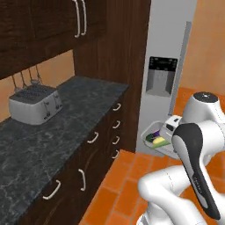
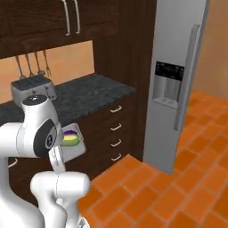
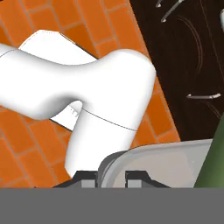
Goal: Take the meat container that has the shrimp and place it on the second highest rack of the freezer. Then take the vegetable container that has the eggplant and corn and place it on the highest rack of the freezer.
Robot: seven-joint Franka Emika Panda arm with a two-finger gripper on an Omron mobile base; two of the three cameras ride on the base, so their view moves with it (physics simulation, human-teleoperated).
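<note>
**Vegetable container in the hand, freezer door open**

Nearest is the hand (image 3: 110, 178) itself. Its two dark fingertips (image 3: 86, 178) stand close together on the pale rim of the vegetable container (image 1: 156, 139), so the hand is narrow and holds this container by one edge. The container hangs out to the side of the hand, above the orange tile floor (image 2: 191, 178). Inside it I can see one purple piece, which I take for the eggplant (image 2: 69, 132), and one yellow piece, which I take for the corn (image 2: 70, 141).

The risks, as I judge them:
- The grip is on the rim only, so the container may tip or slip when the arm swings, and the vegetables may roll out.
- Beside the hand are the dark lower cabinets; a wide swing may knock the container against a drawer handle (image 1: 116, 125).
- Beyond the hand, the freezer (image 2: 176, 80) shows its door open, with the dispenser (image 2: 168, 83) in it and the long handle (image 2: 186, 78) at the side. The highest rack can be reached only by going round the open door, and the only hand is busy.

Count: one container, one freezer, one toaster (image 1: 35, 103) far on the counter (image 1: 52, 132), and four utensils (image 2: 31, 64) hanging on the wall behind it.
</note>
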